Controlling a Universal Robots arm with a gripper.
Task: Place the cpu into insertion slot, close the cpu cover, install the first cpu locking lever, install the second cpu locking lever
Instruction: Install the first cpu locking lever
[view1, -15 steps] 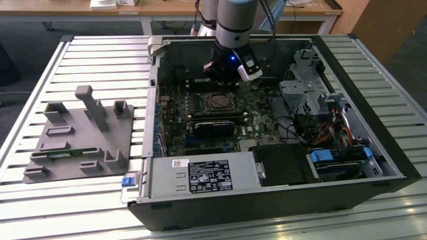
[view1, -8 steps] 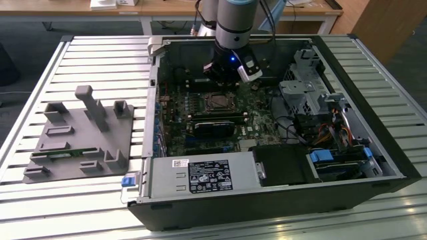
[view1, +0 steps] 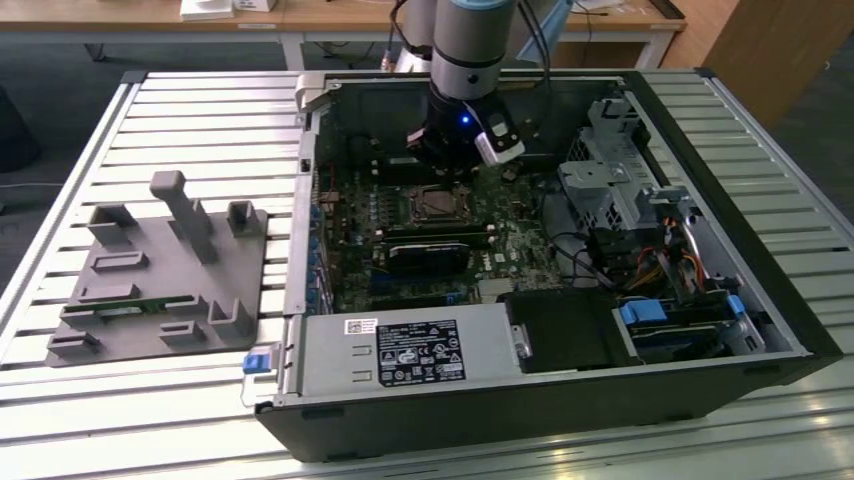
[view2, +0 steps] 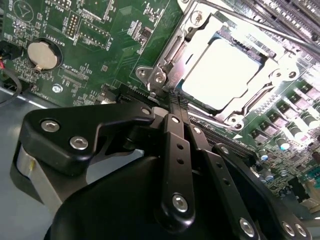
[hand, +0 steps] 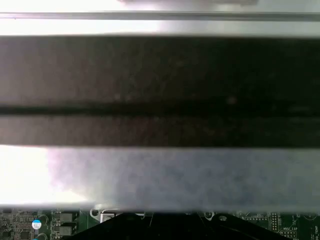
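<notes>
The cpu (view2: 222, 72), pale silvery-grey, lies flat in the insertion slot (view1: 434, 205) on the green motherboard. The silver cpu cover (view2: 200, 30) lies down around it, its cut-out showing the chip top. A thin metal lever rod (view2: 270, 25) runs along the far side of the socket. My gripper (view2: 175, 97) is shut, its black fingers (view2: 172, 130) pressed together with nothing seen between them. Its tips sit right at the socket's corner bracket (view2: 157, 77). In the exterior view the gripper (view1: 447, 170) hangs just behind the slot inside the open computer case.
A long black card (view1: 430, 250) lies just in front of the slot. The drive cage (view1: 607, 185) and cables stand at the exterior view's right, the power supply (view1: 400, 355) in front. A coin battery (view2: 42, 54) sits on the board. A grey fixture tray (view1: 160, 270) lies outside the case.
</notes>
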